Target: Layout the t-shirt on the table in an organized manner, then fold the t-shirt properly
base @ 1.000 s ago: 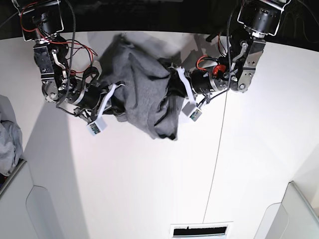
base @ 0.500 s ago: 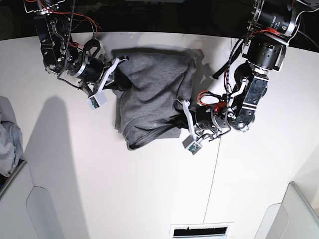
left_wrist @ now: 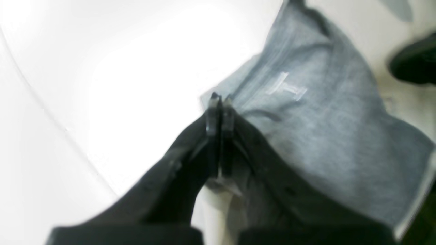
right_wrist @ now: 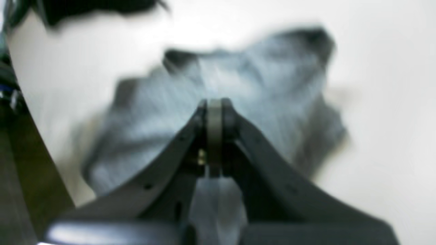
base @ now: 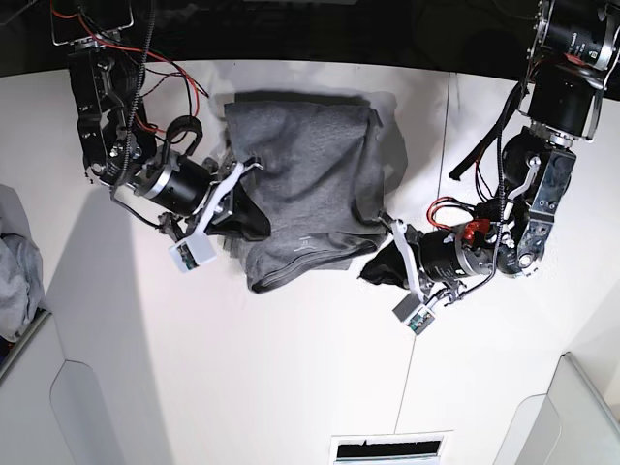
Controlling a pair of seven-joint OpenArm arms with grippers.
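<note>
Garment: the t-shirt (base: 305, 184) lies on the counter (base: 291, 368) toward its far edge, between the two arms. It is roughly squared but not flat: the near edge is rolled into a thick fold, and no sleeve is clearly spread out.

Long axis: as it lies, the shirt runs from the far counter edge toward the near side in the base view. The rolled near edge lies crosswise, from one arm to the other.

Right gripper (base: 239, 203): on the left of the base view, at the near-left corner of the shirt. In the right wrist view the fingers (right_wrist: 226, 117) are pressed together; that view is too blurred to show whether any fabric is pinched between them.

Left gripper (base: 381, 254): on the right of the base view, at the near-right corner of the shirt. In the left wrist view the fingers (left_wrist: 227, 114) are clenched with no gap, their tips at the cloth edge. They do not hold that edge.

Governing relation: the bulk of the shirt lies ahead of both pairs of fingers, toward the far edge. Each arm is nearest its own near corner.

Stage, as judged: layout is in progress; folding has not begun.

Next move requirement: draw the rolled near edge toward the near side, both corners level, to flatten the body.
</note>
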